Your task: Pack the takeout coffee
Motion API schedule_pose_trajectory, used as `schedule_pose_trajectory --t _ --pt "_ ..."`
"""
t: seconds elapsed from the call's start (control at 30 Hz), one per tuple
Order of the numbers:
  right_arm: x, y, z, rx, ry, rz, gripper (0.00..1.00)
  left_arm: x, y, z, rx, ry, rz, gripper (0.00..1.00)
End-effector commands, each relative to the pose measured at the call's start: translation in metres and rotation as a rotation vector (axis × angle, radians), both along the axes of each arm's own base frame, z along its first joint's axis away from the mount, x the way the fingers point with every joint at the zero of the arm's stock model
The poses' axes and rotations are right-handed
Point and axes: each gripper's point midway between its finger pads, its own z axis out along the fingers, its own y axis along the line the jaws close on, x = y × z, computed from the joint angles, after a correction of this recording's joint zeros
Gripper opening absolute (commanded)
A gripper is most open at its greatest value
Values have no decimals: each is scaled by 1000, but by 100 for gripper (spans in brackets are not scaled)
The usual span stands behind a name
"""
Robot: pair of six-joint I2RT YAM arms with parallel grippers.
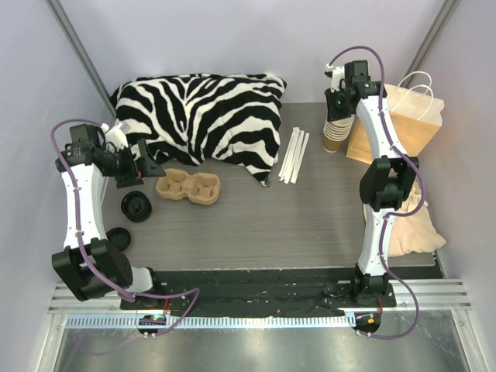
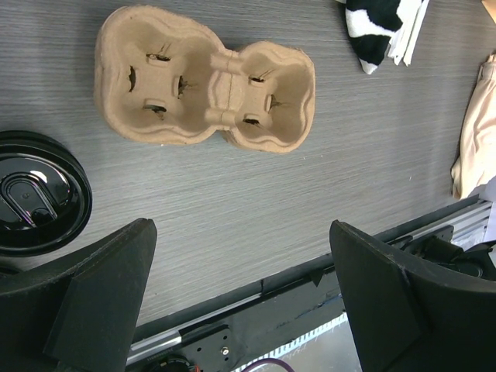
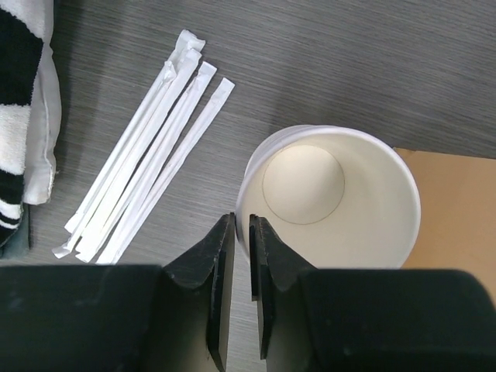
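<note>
Black lids (image 1: 136, 206): lie loose on the table (image 1: 310, 217) at near left, no coffee cup under them.
Cup carrier (image 2: 205, 85): pulp, two wells, just right of the lids.
Left gripper (image 2: 239, 232): jaws wide apart, holding nothing, above bare table near both.
Right gripper (image 3: 241, 221): far right, fingers nearly together, straddling the rim wall of the top lidless cup (image 3: 325, 194).
Wrapped straws (image 3: 147, 147): beside that cup.

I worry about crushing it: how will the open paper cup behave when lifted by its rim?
The paper cup looks empty, so probably light. Its thin wall, between the right gripper's jaws, may flex inward. Nested on a stack, it might drag cups below along.
</note>
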Motion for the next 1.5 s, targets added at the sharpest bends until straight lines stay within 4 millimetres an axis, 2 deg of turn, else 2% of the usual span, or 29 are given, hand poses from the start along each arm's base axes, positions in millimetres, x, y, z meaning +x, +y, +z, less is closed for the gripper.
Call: schedule_pose_trajectory --t 0.0,0.1,0.3,0.43,0.73,0.9,1.03,1.23,1.47 --pt "10 1 22 1 -70 1 21 10 -1 17 1 -72 -16 100" --pt "9 0 21 -5 -67 2 25 12 -1 16 -1 -68 -16 100" --pt "10 0 19 -10 -63 6 24 12 -1 18 3 -74 -18 100" --pt "9 0 18 -16 -57 12 16 14 0 19 4 -79 -16 100" --pt "9 -1 14 -25 -50 20 27 20 -2 24 -17 -87 -28 100" --pt "10 -2 15 -28 -53 19 20 20 -1 22 -15 -84 -27 100" --pt "9 -3 26 -34 -76 14 6 20 0 21 -10 -84 -23 100" --pt "2 -6 50 -74 -116 40 6 22 -1 23 -17 -90 -27 100" --pt "-2 -9 38 -94 -79 50 6 24 -2 24 -27 -94 -33 100"
